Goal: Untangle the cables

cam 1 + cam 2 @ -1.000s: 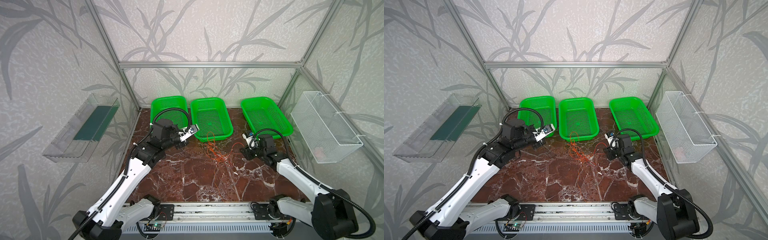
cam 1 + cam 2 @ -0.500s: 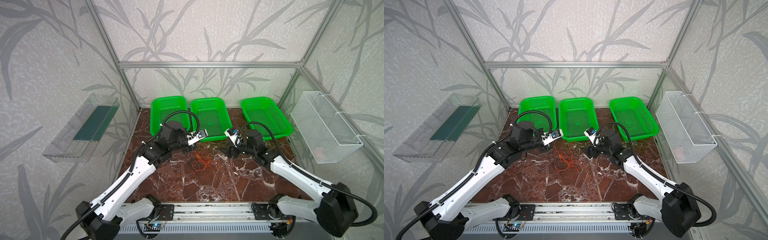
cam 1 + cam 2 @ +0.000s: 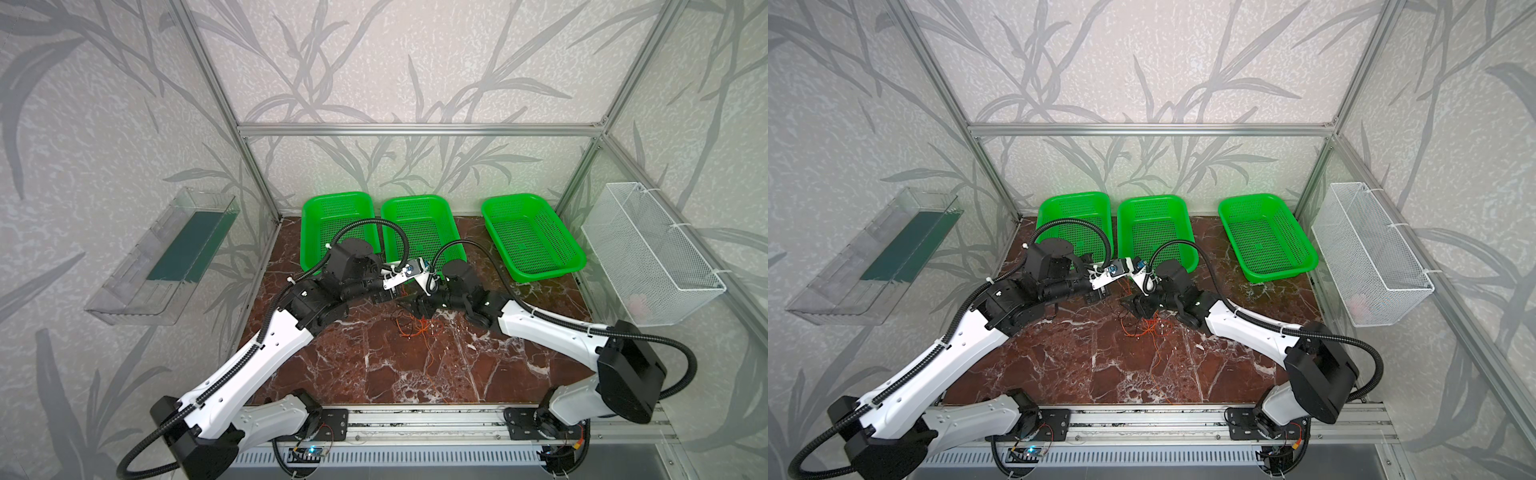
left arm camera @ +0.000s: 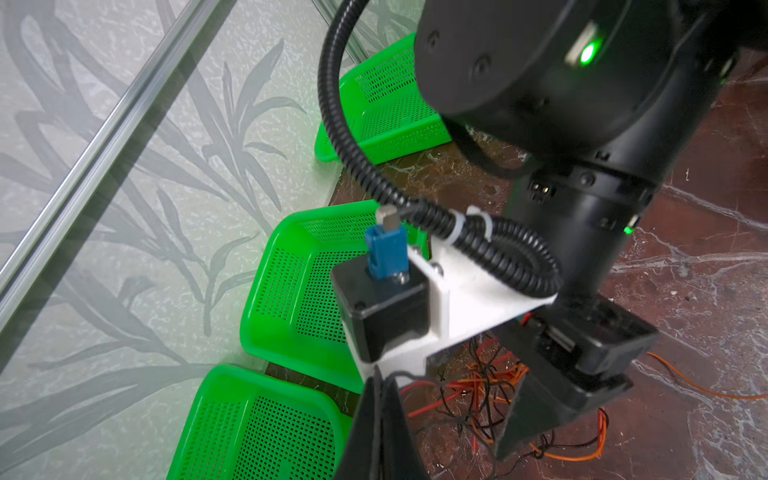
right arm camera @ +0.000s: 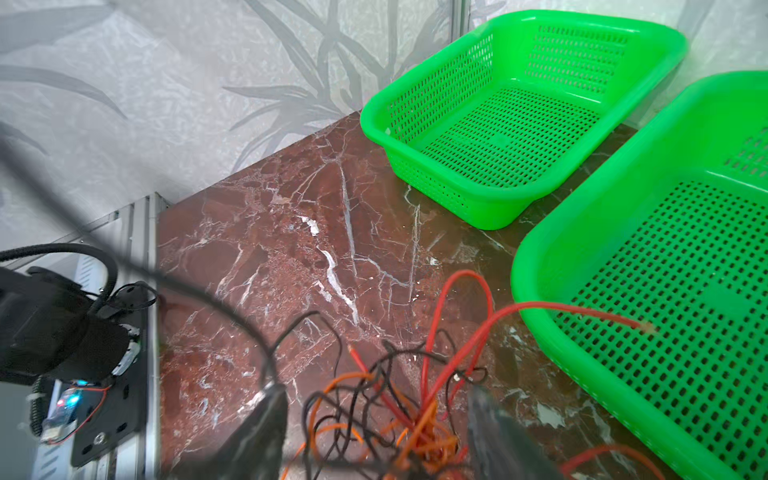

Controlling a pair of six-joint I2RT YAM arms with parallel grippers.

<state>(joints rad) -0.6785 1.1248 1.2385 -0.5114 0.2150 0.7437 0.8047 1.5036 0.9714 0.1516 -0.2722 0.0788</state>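
Observation:
The cables (image 3: 415, 327) (image 3: 1145, 326) are a small tangle of hair-thin orange, red and black wires on the marble table (image 3: 374, 365), just in front of the middle green basket. One orange strand trails toward the front. My left gripper (image 3: 392, 297) (image 4: 380, 415) is shut, and a black cable (image 4: 419, 376) leads from its tip into the tangle. My right gripper (image 3: 415, 308) (image 5: 376, 419) hangs over the tangle, open, its two fingers (image 5: 266, 419) on either side of the orange and red loops (image 5: 419, 428). The two grippers nearly meet.
Three green baskets stand along the back: left (image 3: 332, 195), middle (image 3: 419, 198) and right (image 3: 515, 197). A white wire basket (image 3: 652, 257) hangs on the right wall and a clear tray (image 3: 166, 257) on the left wall. An aluminium rail (image 3: 415, 419) edges the front.
My right gripper has swung in from the right and dropped over the tangle. My left gripper has moved toward the middle, and the tangle has shifted toward the front.

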